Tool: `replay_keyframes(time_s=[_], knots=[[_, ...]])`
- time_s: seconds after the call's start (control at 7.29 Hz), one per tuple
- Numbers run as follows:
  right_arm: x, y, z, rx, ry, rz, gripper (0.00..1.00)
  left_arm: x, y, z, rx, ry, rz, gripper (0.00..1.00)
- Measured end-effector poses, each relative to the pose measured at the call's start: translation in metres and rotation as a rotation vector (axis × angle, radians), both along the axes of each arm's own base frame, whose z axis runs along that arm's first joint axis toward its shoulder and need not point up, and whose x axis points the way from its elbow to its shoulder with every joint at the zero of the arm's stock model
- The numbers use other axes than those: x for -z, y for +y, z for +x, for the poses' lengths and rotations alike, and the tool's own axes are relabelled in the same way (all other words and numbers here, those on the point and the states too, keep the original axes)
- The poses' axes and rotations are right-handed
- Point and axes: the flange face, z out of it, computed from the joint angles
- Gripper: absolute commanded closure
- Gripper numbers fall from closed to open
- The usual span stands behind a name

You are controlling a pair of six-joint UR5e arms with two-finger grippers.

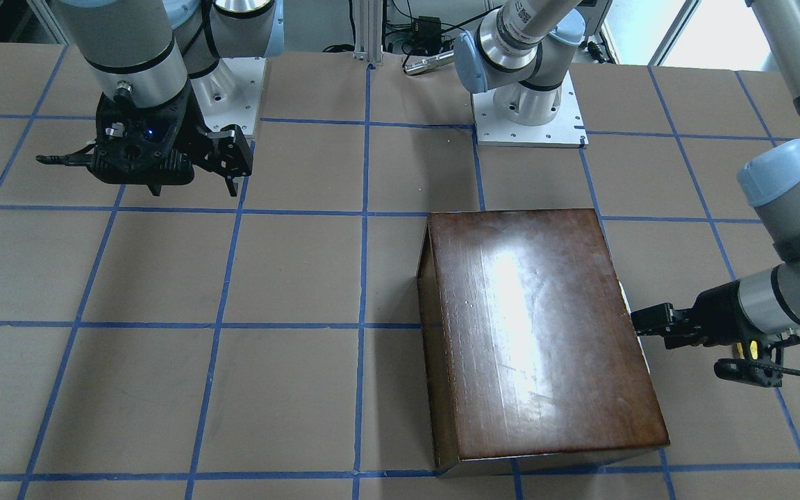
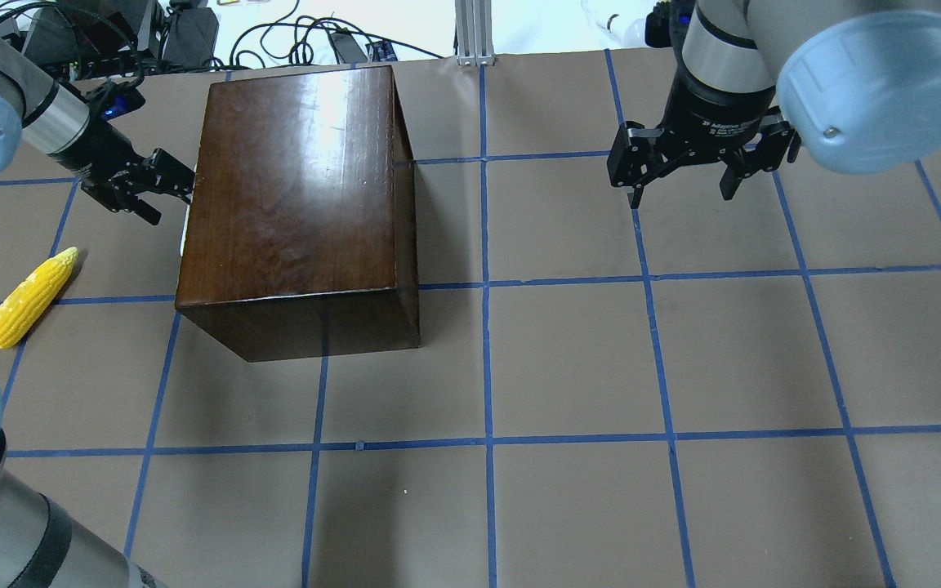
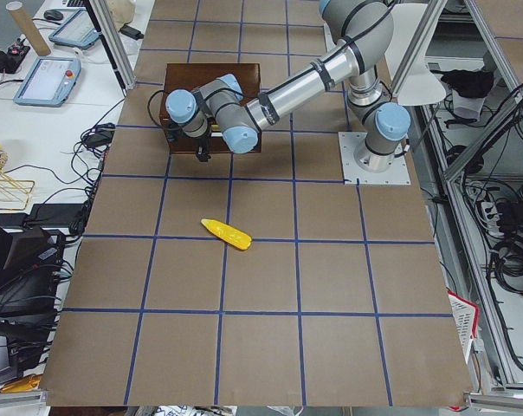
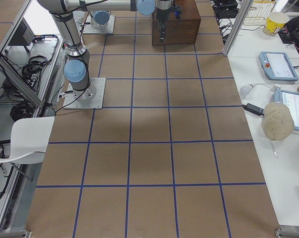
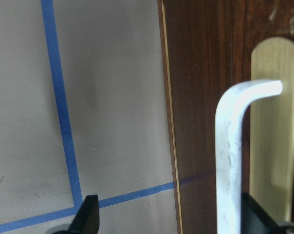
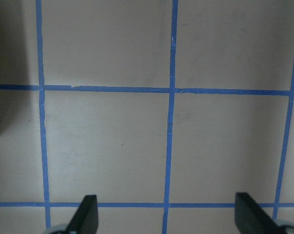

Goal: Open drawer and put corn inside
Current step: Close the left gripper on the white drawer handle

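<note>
The dark-brown wooden box (image 2: 299, 188) stands on the table, seen too from the front (image 1: 539, 333). The drawer's dark front panel (image 5: 200, 97) faces the robot's left and looks pushed in; a thin pale strip (image 2: 185, 229) shows along that side. My left gripper (image 2: 168, 184) is open right at this panel, and the metal handle (image 5: 229, 156) sits between the fingers, close to the right one (image 5: 256, 214). The yellow corn (image 2: 29, 296) lies on the table left of the box, apart from it. My right gripper (image 2: 679, 192) is open and empty, above bare table far from the box.
The table is brown paper with a grid of blue tape lines (image 2: 483, 286). The arm bases (image 1: 528, 114) are bolted to its robot-side edge. In the exterior left view the corn (image 3: 227, 234) lies about one grid square from the box (image 3: 209, 74). Cables and monitors lie beyond the table edges.
</note>
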Motion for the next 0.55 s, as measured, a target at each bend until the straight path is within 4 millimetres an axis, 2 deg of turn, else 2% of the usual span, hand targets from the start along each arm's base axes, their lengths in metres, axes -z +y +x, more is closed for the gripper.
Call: replay_keyframes(time_s=[0.55], knots=[[0.0, 0.0, 0.0, 0.0, 0.0, 0.0, 0.0, -0.0014, -0.0023, 0.0034, -0.002, -0.015, -0.022, 0.0]])
